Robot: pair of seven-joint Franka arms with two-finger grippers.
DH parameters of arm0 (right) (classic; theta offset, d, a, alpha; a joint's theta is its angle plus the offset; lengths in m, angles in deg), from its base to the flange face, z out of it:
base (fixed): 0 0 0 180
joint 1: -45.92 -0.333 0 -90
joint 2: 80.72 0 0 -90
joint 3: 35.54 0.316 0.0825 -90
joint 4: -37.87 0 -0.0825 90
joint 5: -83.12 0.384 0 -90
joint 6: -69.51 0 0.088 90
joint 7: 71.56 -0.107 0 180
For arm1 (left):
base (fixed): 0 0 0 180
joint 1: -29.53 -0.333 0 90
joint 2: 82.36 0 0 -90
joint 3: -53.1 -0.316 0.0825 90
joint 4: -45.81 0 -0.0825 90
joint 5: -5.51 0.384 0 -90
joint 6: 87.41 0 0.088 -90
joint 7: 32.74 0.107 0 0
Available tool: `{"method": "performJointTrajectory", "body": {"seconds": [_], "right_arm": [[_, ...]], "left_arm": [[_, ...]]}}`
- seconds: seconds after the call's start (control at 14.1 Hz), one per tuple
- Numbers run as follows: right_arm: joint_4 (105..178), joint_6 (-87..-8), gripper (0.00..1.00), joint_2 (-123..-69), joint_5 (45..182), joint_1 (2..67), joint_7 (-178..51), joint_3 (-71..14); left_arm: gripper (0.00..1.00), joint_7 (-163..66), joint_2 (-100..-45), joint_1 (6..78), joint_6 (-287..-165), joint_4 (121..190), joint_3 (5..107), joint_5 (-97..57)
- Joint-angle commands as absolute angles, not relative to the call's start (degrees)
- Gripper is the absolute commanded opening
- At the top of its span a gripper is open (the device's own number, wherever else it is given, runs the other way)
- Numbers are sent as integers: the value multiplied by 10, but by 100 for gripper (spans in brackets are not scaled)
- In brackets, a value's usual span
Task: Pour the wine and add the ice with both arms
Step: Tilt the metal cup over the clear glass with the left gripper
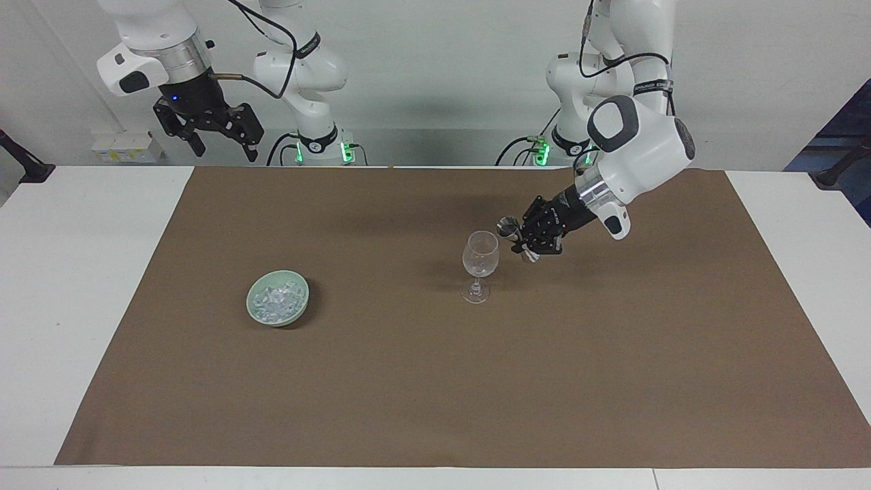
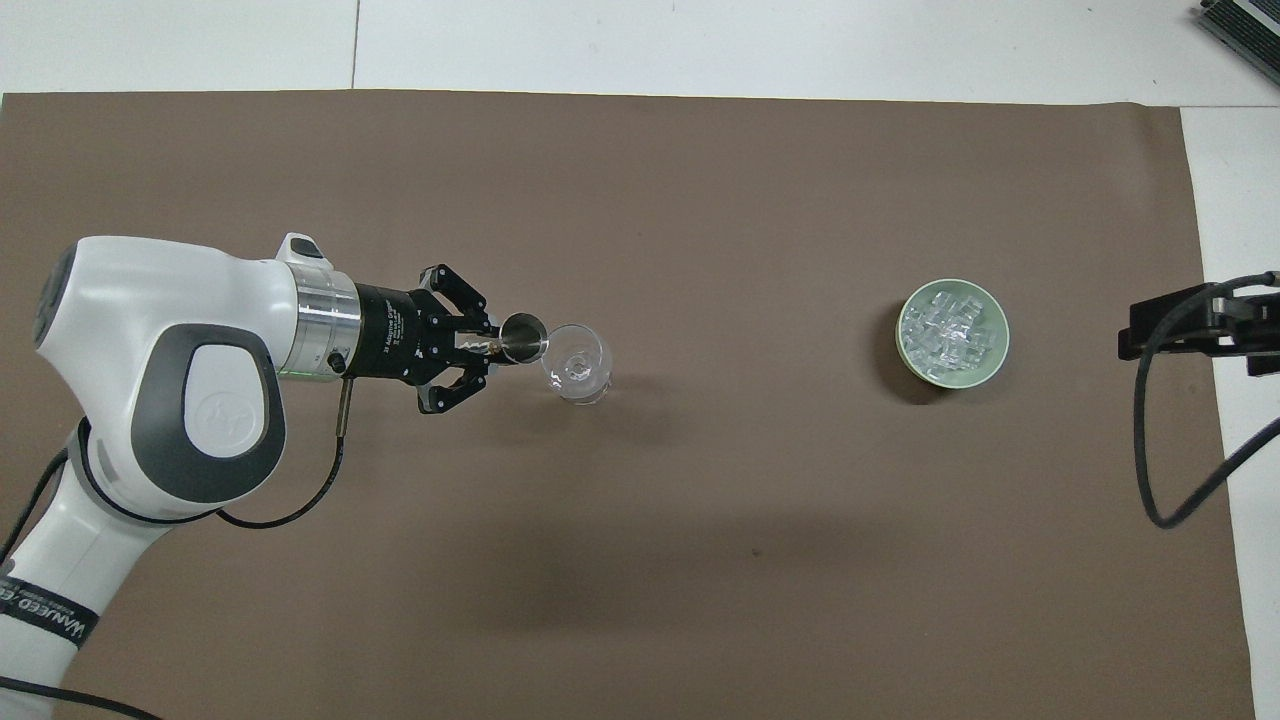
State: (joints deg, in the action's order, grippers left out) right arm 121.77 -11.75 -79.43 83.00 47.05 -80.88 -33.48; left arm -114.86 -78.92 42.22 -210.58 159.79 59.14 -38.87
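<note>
We see a pale green bowl point(image 2: 952, 372) of clear-whitish ice point(image 2: 950, 328), a clear wine glass point(image 1: 480, 262), brown paper point(image 1: 435, 381) and a white desk point(image 1: 61, 306).

- We see even, bright, diffuse light from above in both views, with no harsh glare.
- Soft, blurred shadows lie on the brown mat point(image 1: 408, 381), a faint one beside the wine glass point(image 1: 480, 265) and a darker crescent at the green bowl point(image 1: 277, 297).
- The ice point(image 2: 951, 327) glints slightly.
- Focus is fairly sharp throughout; we notice little edge distortion.
</note>
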Motion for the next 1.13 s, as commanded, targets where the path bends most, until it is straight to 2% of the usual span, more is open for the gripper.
{"method": "performJointTrajectory", "body": {"seconds": [0.0, 1.06], "right_arm": [[1232, -127, 100, -783, 843, 471, -813, -339], [1232, -127, 100, -783, 843, 471, -814, -339]], "left_arm": [[0, -1188, -798, 446, -2127, 1596, 584, -352], [0, -1264, -792, 491, -2141, 1573, 585, -211]]}}
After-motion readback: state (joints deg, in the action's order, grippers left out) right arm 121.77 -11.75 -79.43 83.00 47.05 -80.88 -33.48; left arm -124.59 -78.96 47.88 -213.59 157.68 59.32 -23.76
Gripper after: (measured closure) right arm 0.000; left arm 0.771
